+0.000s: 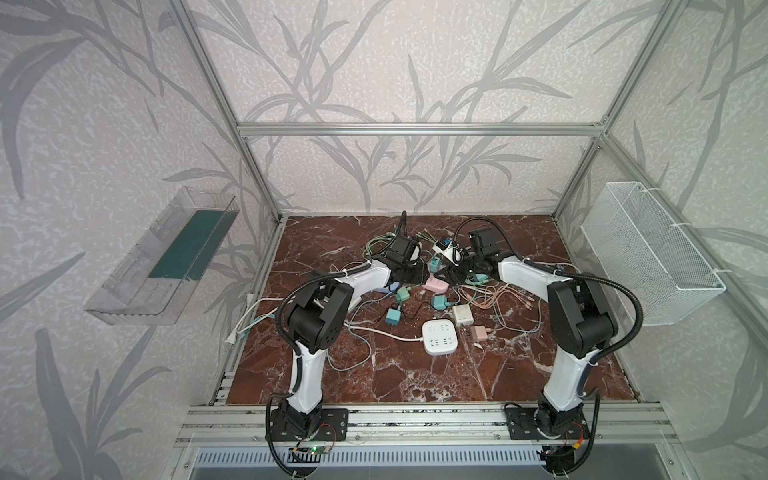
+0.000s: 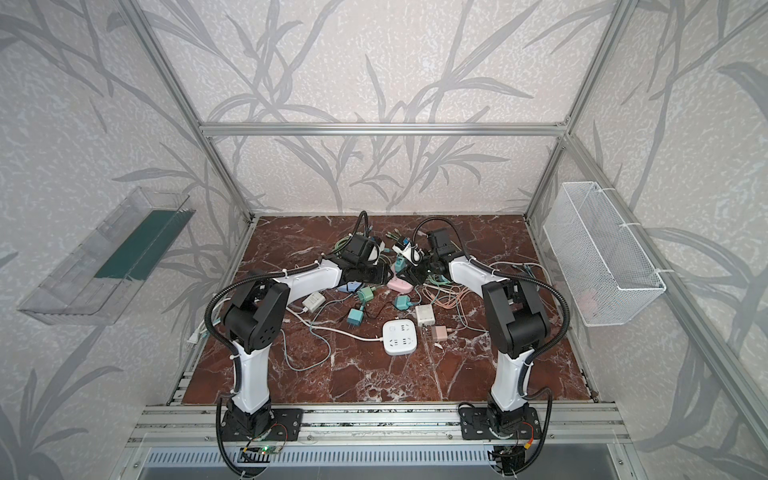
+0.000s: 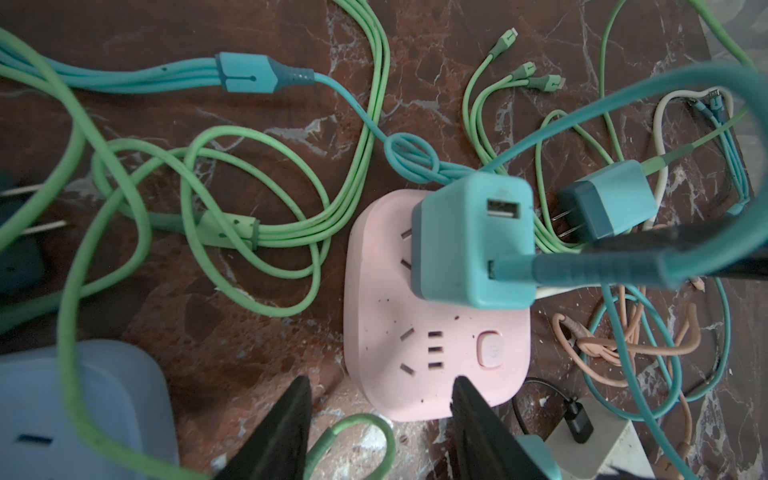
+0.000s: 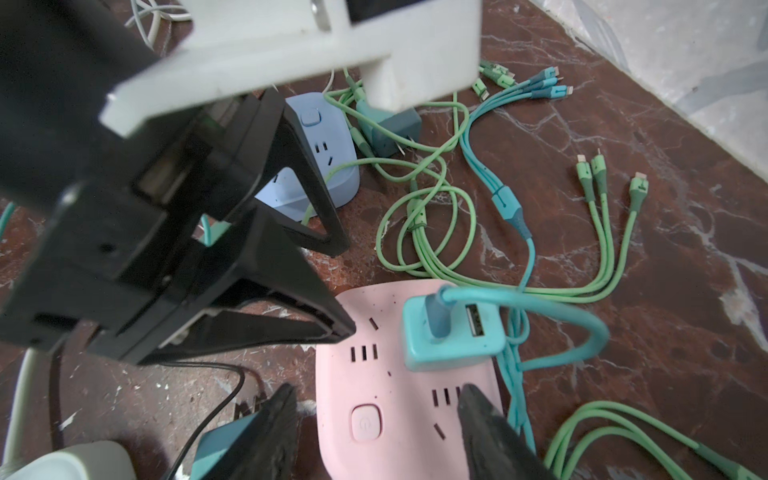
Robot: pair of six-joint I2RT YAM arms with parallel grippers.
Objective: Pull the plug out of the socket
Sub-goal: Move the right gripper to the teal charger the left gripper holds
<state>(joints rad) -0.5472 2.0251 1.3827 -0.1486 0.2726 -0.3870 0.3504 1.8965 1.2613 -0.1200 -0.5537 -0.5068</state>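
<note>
See the teal charger plug (image 3: 465, 249) stuck upright in the pink power strip (image 3: 415, 374). See both part open and empty: left gripper (image 3: 382, 390) at the strip's edge, right gripper (image 4: 378, 395) just by the plug. Press the strip down flat with one, pinch the plug's sides with the other, then pull straight up, not crooked, minding the teal cable (image 3: 582, 266).

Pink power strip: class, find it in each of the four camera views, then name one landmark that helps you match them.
Top view: pink power strip mid-table, in the cable tangle.
Top view: same spot, mid-table.
Left wrist: lower middle of the picture.
Right wrist: bottom middle of the picture.
Landmark: the blue power strip lying near it.
</note>
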